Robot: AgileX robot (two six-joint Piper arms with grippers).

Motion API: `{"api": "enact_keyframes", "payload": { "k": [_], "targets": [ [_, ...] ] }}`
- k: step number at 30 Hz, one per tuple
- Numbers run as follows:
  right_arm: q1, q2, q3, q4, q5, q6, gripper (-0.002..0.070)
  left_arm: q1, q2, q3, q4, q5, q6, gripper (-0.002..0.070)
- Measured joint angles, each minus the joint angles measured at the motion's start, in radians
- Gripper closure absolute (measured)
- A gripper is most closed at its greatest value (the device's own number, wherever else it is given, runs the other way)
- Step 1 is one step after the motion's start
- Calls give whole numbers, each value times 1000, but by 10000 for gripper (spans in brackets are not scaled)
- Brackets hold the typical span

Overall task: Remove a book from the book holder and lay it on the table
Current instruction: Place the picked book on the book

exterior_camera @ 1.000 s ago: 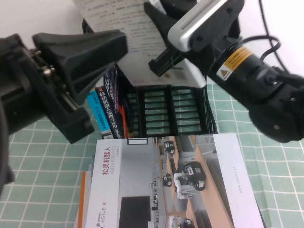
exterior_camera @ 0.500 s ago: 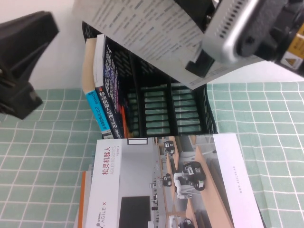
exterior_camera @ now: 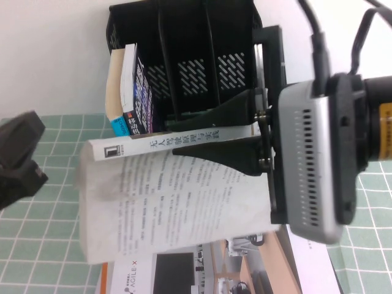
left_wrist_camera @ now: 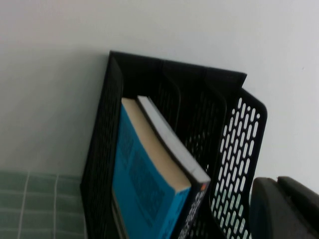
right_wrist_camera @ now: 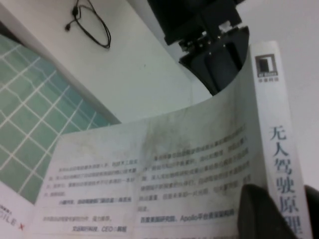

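Right gripper (exterior_camera: 211, 138): clamped on the book (exterior_camera: 171, 196), held above the table (exterior_camera: 55, 245), in front of the book holder (exterior_camera: 184, 55).
Left gripper (exterior_camera: 18, 159): near the left edge; finger state cannot be told.

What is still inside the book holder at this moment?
The book holder has one blue-spined and one black-spined book leaning in its left slot; the other slots look empty, their bases hidden by the book in the right gripper. The left gripper sits left.

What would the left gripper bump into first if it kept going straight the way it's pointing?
Probably the book holder: the left wrist view looks straight at its slotted side and the blue-spined and black-spined books inside. The left gripper sits at the table's left edge; the right gripper holds the book.
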Motion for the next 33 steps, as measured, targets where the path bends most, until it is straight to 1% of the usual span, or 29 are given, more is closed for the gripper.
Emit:
{"api": "enact_keyframes", "payload": {
  "k": [8, 13, 17, 24, 28, 33],
  "targets": [
    [0, 125, 6, -12, 189, -97, 556, 0, 0, 48, -4, 0, -45, 678],
    [-2, 206, 7, -12, 222, -130, 556, 0, -1, 48, -4, 0, -47, 678],
    [-2, 219, 7, -12, 163, -99, 556, 0, -1, 48, -4, 0, -47, 678],
    [-2, 221, 31, -12, 89, 28, 556, 0, -4, 48, -4, 0, -47, 678],
    [-2, 221, 64, -12, 76, 82, 556, 0, -4, 48, -4, 0, -47, 678],
    [-2, 221, 97, -12, 83, 196, 556, 0, -4, 48, -4, 0, -47, 678]
  ]
}}
